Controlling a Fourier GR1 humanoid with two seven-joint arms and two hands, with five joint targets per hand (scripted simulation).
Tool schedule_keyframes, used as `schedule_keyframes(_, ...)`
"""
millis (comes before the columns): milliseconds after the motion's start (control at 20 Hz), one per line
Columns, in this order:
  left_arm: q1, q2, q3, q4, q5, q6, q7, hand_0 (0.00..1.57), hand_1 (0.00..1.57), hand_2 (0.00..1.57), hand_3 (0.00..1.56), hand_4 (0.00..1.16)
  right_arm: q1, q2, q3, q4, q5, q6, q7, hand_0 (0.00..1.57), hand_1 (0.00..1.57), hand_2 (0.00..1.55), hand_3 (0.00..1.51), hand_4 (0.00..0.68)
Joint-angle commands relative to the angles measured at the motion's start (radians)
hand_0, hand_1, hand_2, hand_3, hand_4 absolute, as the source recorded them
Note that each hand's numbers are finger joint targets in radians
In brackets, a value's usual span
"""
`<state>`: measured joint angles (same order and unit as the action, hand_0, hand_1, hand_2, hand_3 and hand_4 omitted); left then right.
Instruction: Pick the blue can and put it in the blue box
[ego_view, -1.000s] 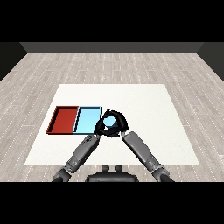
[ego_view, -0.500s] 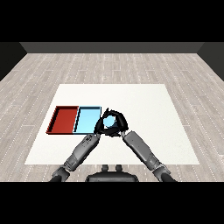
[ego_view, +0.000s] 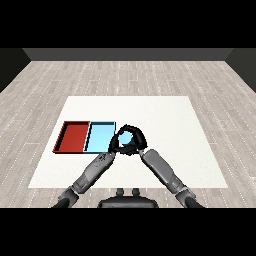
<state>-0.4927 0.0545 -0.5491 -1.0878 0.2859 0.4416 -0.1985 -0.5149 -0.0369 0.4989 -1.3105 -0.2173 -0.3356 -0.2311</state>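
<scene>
1. Blue can (ego_view: 127, 142) now about where it was a second ago, sitting just beside the light blue tray's right edge, not yet inside it.
2. Held by the right hand (ego_view: 136, 139), black fingers curled round the can from above and the right.
3. Left hand (ego_view: 115, 144) close against the can's left side, near the tray's right rim; cannot tell how far open.
4. Forearms shifted only slightly since the earlier frame, still meeting in a point at the can.
5. Counted: one blue can, one light blue tray, one red tray (ego_view: 72, 136), two hands, one white table (ego_view: 165, 120).
6. Trays side by side and touching, red at left, light blue at right, both unmoved.
</scene>
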Motion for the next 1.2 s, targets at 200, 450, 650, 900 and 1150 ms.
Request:
schedule_keyframes(200,-0.062,-0.051,-0.01,0.036,0.063,0.061,0.005,0.7,0.7,0.74,0.34,0.65,-0.001,0.035,0.029,-0.055,-0.017,-0.02,0.038,1.47,1.47,1.45,1.4,0.584)
schedule_keyframes(450,-0.003,-0.052,0.022,-0.018,0.108,0.07,-0.119,1.57,1.57,1.56,1.43,0.64,0.045,0.035,-0.006,-0.064,-0.078,0.022,0.033,1.44,1.44,1.43,1.39,0.52)
schedule_keyframes(650,-0.014,-0.053,0.023,0.006,0.099,0.126,-0.214,1.57,1.57,1.55,1.47,1.04,-0.012,0.035,-0.025,0.005,-0.038,0.004,0.051,0.0,0.0,0.0,0.0,0.0)
schedule_keyframes(900,0.029,-0.053,0.075,0.027,0.078,0.068,-0.262,1.57,1.57,1.55,1.47,1.04,0.047,0.036,-0.039,-0.062,0.02,0.034,0.091,0.0,0.0,0.0,0.0,0.0)
schedule_keyframes(1150,-0.048,-0.054,0.017,0.048,0.118,0.143,-0.283,1.57,1.57,1.56,1.45,1.13,0.001,0.036,-0.013,-0.058,0.023,-0.066,0.09,0.0,0.0,0.0,0.0,0.0)
